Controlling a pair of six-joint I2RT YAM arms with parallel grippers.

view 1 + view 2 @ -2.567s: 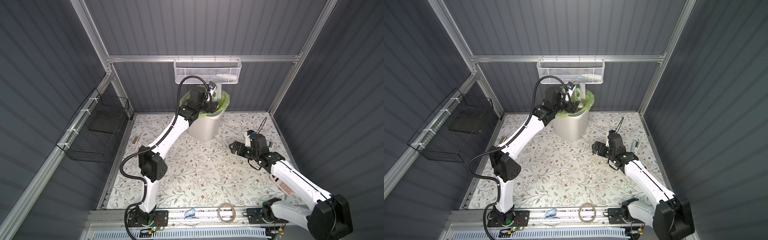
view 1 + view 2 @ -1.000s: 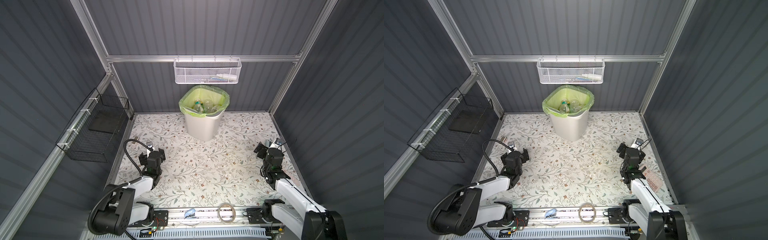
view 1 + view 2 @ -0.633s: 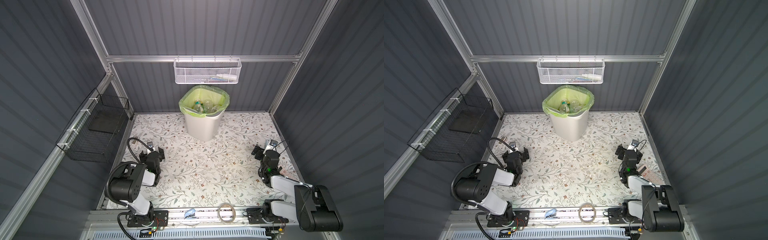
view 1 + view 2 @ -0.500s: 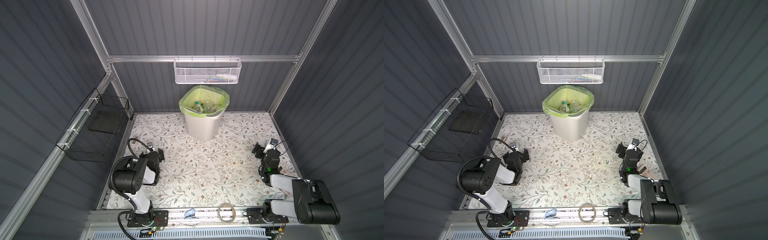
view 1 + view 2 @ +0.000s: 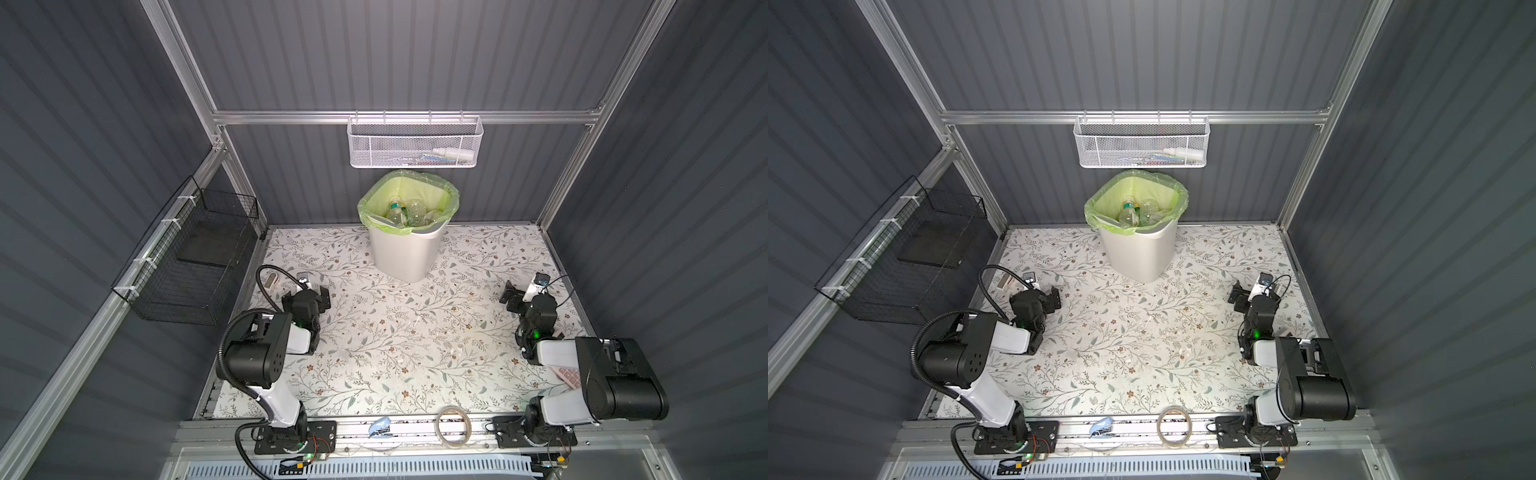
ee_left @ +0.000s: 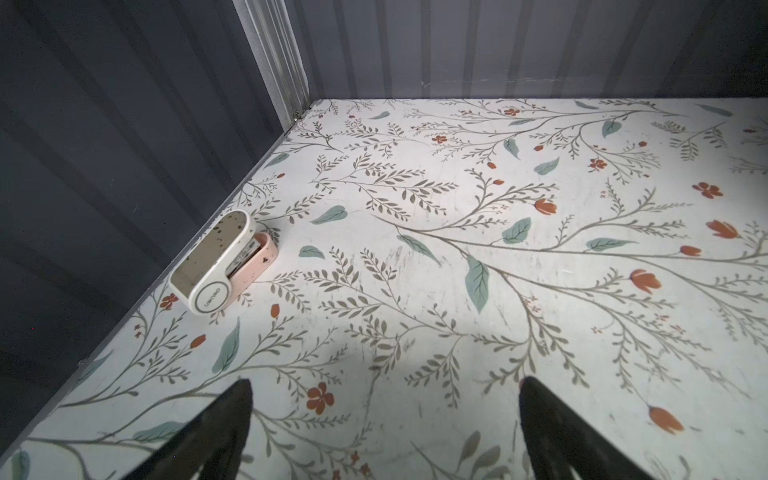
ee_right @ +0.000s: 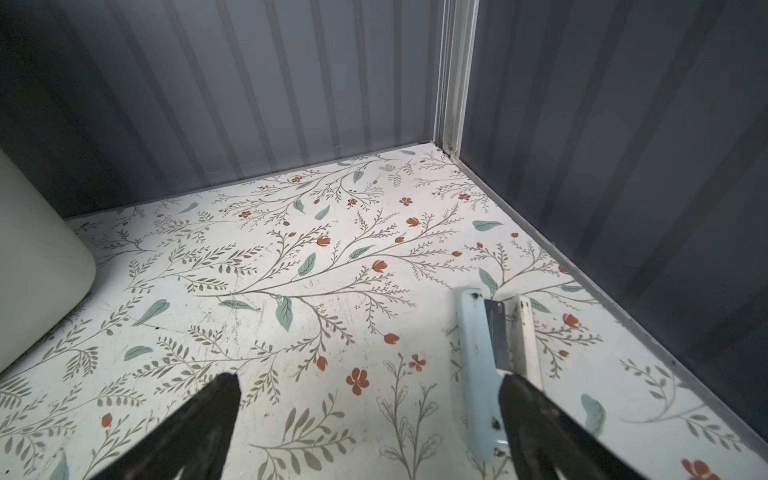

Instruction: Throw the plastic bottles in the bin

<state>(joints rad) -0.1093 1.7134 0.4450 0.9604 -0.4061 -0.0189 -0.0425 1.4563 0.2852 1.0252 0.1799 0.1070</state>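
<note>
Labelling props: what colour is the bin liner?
Light green; the liner shows best in a top view.

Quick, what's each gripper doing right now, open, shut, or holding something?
Left gripper: open, holding nothing.
Right gripper: open, holding nothing.

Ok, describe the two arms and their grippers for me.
Both arms have white links joined by chunky black cylindrical joints. The left arm carries a thick black corrugated hose; the right arm only a thin black wire. A small green light glows near each wrist. The left gripper and right gripper have black, tapering fingers.
</note>
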